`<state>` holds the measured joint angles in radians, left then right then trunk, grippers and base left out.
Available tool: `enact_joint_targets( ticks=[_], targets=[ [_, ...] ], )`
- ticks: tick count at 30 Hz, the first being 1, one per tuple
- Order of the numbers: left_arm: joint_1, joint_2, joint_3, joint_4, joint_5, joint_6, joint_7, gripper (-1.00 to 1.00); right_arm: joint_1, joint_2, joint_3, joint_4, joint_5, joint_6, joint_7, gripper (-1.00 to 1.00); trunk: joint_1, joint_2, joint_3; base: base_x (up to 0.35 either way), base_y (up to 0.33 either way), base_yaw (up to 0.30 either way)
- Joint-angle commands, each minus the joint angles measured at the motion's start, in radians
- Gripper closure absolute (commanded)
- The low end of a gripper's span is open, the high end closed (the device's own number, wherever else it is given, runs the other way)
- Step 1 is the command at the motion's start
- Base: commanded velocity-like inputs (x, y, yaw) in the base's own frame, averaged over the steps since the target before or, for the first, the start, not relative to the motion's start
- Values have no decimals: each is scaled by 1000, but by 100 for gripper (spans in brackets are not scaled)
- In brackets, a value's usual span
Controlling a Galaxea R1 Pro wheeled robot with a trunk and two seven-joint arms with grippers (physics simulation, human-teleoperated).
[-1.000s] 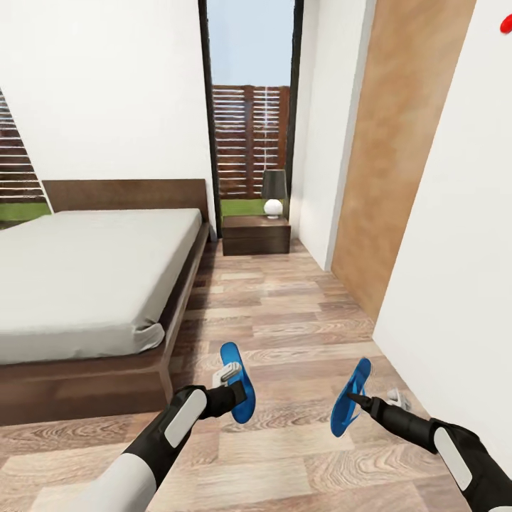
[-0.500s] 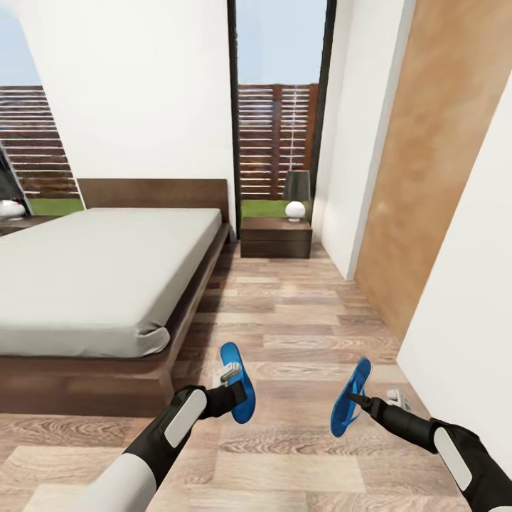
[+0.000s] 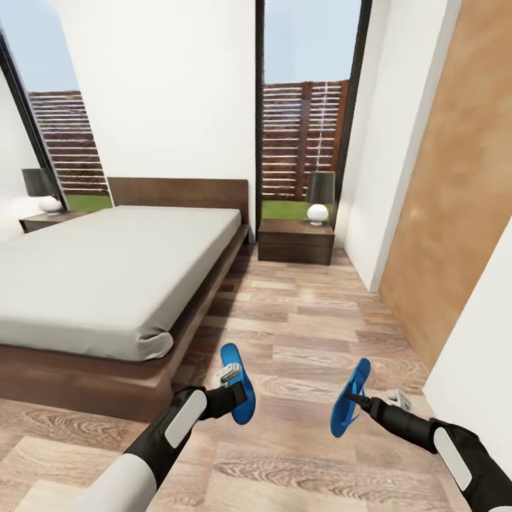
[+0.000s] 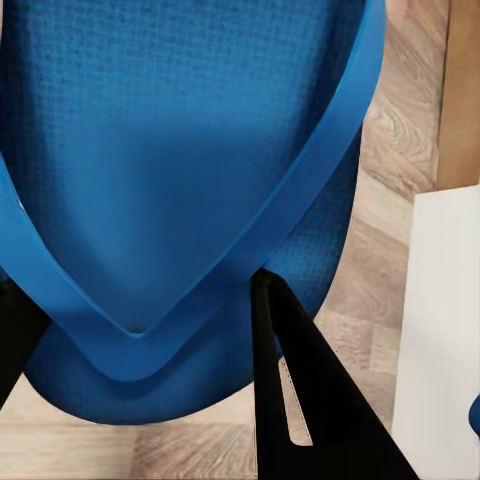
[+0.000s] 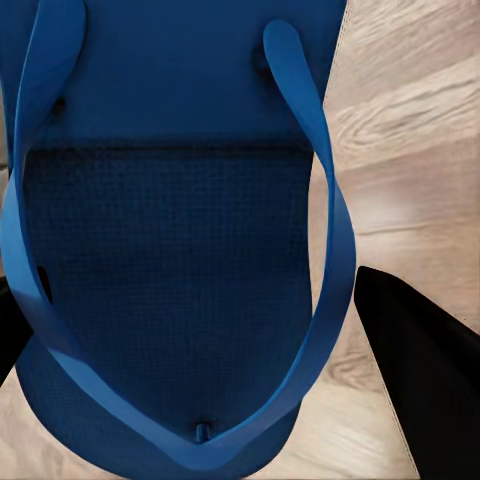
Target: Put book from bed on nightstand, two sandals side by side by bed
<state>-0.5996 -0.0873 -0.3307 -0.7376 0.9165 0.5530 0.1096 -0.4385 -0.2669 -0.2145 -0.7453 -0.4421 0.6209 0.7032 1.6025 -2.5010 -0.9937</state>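
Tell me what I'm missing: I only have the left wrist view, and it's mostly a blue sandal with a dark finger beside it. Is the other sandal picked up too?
Observer: Yes. In the head view the right gripper holds the second sandal clear of the floor, while the left gripper holds the first sandal.
Operator: Where's the bed?
Observer: The bed lies ahead on the robot's left, its near corner just beyond the left sandal.
Operator: Any nightstand nearby?
Observer: Two nightstands stand past the bed by the windows, each with a lamp on top.
Operator: Book visible?
Observer: I see no book on the part of the mattress in the frame.
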Motion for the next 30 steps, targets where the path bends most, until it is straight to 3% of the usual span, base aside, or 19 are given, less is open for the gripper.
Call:
enact_joint_targets(
  ticks=[1,7,17,30],
  targets=[
    [-1,0,-2,-1,10,2,12,100,0,0,-2,0,-8,8,1,100,0,0,-1,218,-228,235],
    [-1,0,-2,0,10,2,12,100,0,0,-3,0,-9,8,1,100,0,0,-1,218,-222,217],
    [-1,1,-2,0,10,2,12,100,0,0,-5,0,-10,8,2,100,0,0,-1,218,-170,28],
    [-1,1,-2,0,10,2,12,100,0,0,-9,0,-12,8,5,100,0,0,-1,236,-27,1]
  ],
)
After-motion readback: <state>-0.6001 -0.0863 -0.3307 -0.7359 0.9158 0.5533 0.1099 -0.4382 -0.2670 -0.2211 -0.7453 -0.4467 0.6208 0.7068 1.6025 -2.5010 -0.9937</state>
